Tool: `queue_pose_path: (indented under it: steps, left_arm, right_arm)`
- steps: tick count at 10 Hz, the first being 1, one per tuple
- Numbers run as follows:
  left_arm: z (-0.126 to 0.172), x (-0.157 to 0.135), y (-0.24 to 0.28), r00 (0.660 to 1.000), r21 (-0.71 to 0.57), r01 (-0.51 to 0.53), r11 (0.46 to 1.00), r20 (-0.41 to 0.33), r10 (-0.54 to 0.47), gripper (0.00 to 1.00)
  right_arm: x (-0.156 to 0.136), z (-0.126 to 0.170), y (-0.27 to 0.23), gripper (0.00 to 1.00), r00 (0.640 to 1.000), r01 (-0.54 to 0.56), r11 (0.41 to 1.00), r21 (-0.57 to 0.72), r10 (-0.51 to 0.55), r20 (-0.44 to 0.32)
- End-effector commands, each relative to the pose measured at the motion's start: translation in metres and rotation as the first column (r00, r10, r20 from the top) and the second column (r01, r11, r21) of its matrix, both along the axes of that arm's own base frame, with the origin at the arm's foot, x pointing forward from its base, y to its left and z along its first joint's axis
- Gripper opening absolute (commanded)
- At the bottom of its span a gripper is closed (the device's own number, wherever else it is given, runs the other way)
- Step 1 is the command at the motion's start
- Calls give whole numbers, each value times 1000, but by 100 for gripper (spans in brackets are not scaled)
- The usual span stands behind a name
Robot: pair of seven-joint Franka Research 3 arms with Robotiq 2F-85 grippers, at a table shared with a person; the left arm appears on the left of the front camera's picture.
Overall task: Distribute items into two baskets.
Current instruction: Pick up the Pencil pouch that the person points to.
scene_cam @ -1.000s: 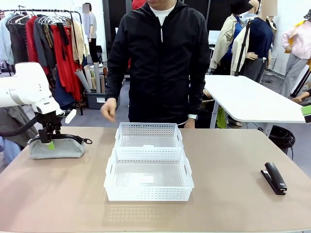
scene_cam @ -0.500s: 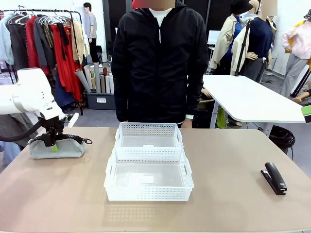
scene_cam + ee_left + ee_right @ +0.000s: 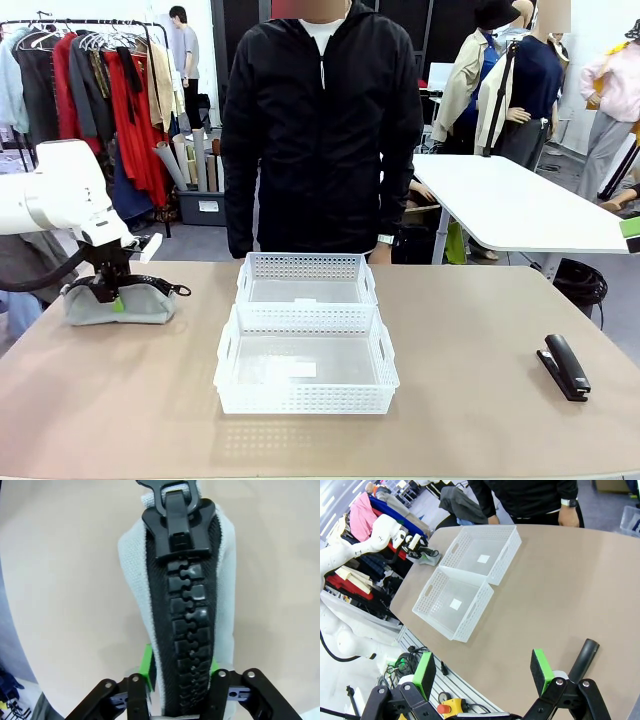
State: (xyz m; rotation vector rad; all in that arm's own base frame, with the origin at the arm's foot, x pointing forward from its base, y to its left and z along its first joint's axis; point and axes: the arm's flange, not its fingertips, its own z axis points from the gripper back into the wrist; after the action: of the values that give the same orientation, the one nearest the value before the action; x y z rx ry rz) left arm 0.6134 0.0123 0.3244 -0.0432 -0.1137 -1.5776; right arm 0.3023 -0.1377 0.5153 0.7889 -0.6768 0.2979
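**Left claw**: drawn in to a narrow gap, its green pads pressed against both flanks of the soft grey fabric pouch with a chunky black zipper. The fabric narrows where the pads bite, so the claw reads as gripping across the zipper ridge near the middle. In the front view the left claw stands upright over the pouch. The pouch lies at the far left of the tan desk, well apart from the baskets and apparently resting on the surface.

**Reason for the hold:** a pinch over the stiff zipper ridge gives a limp body something firm to hang from. This is judged a sound grip for carrying the pouch to a basket.

**Right claw**: wide open, nothing between its pads, poised above the desk's right side.

**Small black desk stapler**: flat on the desk near the right edge, with nothing touching it. It lies on the right arm's side and is probably that arm's share.

**Two shallow white plastic lattice baskets:** the near basket and the far basket touch end to end at mid-desk. Neither holds an item. They sit between pouch and stapler, seemingly within either arm's reach.

**Person in a black jacket**: stands at the far edge, arms down.
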Motion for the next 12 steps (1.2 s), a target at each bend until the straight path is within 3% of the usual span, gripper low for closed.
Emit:
queue_pose_path:
  steps: [1,3,10,12]
  left_arm:
    - [1,-6,0,1000,-18,-6,1000,3,6,0]
    - [-1,-4,0,1000,-18,-12,1000,-23,12,0]
    - [2,0,0,1000,-1,-1,1000,-2,1,0]
    - [51,-12,-10,1000,22,14,1000,3,-14,0]
  right_arm:
    - [1,2,1,100,1000,-7,1000,14,7,13]
    - [1,2,1,100,1000,-7,1000,14,7,13]
    - [1,2,1,100,1000,-7,1000,14,7,13]
    - [1,2,1,100,1000,-7,1000,14,7,13]
